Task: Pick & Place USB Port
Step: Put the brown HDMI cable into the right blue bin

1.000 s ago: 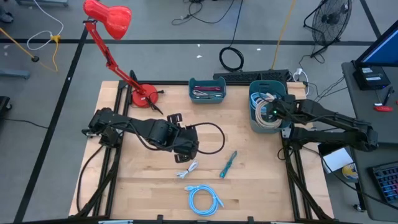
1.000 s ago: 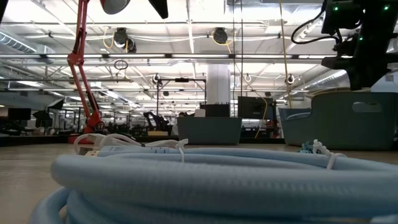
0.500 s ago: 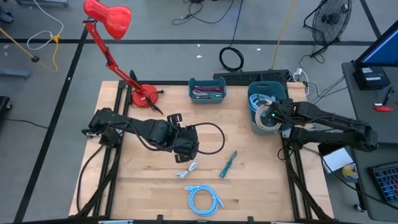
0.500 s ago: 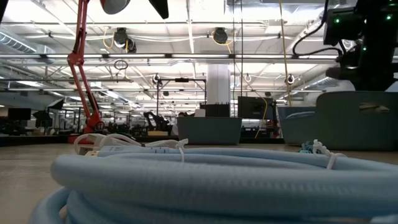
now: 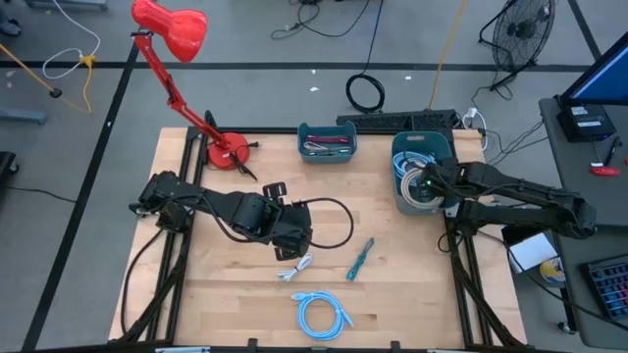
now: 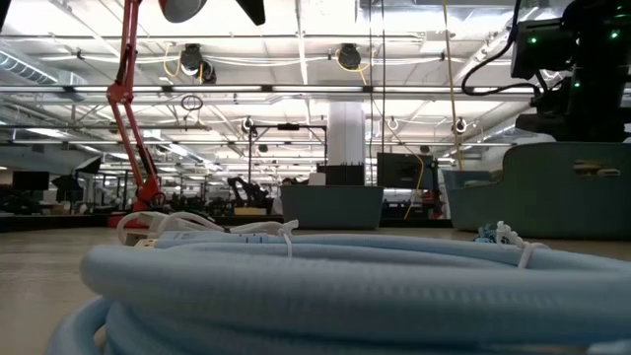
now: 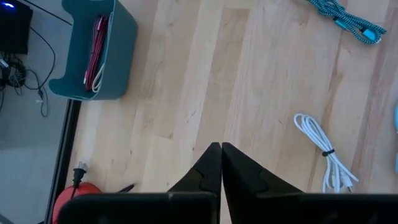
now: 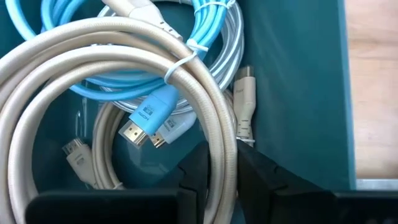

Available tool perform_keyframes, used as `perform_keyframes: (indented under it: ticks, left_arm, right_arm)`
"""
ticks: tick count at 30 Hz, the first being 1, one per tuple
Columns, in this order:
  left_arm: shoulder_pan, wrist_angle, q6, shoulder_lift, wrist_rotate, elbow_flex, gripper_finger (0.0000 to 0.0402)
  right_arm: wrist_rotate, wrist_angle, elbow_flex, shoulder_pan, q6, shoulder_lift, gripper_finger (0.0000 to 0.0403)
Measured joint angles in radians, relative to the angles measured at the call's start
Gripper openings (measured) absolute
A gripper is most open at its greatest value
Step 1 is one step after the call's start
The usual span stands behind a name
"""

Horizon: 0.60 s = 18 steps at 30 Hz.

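Note:
A large teal bin (image 5: 424, 137) at the table's right far side holds a thick beige cable coil (image 8: 205, 93) and a light-blue cable (image 8: 149, 112). My right gripper (image 8: 224, 171) (image 5: 420, 184) reaches down into this bin, slightly open, with two strands of the beige coil between its fingers. The coil lies on the other cables in the bin. My left gripper (image 7: 221, 149) (image 5: 297, 240) hangs shut and empty over the middle of the table. Just near of it a tied white cable (image 5: 297, 267) (image 7: 323, 155) lies flat on the wood. My right gripper has two strands of the beige coil (image 8: 225, 149) between its two fingers, which come from above and stand across them. Whether the fingers touch the strands I cannot tell. The coil rests in the bin.
A teal braided cable (image 5: 359, 258) and a light-blue coil (image 5: 322, 316) lie near the front edge. A small teal bin (image 5: 328, 142) with cables stands at the far middle, and a red lamp's base (image 5: 228, 152) at the far left. A black cable (image 5: 339, 221) loops beside my left arm.
My right gripper has sunk a little deeper into the large bin with the beige coil, which now lies on the cables inside it.

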State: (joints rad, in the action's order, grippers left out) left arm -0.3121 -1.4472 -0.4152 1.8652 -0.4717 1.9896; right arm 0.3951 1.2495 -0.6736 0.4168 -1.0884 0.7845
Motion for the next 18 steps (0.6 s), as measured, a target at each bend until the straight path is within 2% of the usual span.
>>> perform_keyframes:
  ticks: [7,13,18]
  left_arm:
    - [-0.005,0.0,-0.005,0.0,0.0,0.0,0.0003]
    - [-0.005,0.0,-0.009,0.0,0.0,0.0,0.0019]
    - [-0.005,0.0,-0.009,0.0,0.001,0.0,0.0015]
  right_arm:
    - [-0.005,-0.004,0.0,0.0,0.006,0.0,0.0074]
    - [0.005,-0.008,0.0,0.0,0.027,0.0,0.0073]
    - [0.024,-0.011,0.0,0.0,0.031,0.0,0.0076]
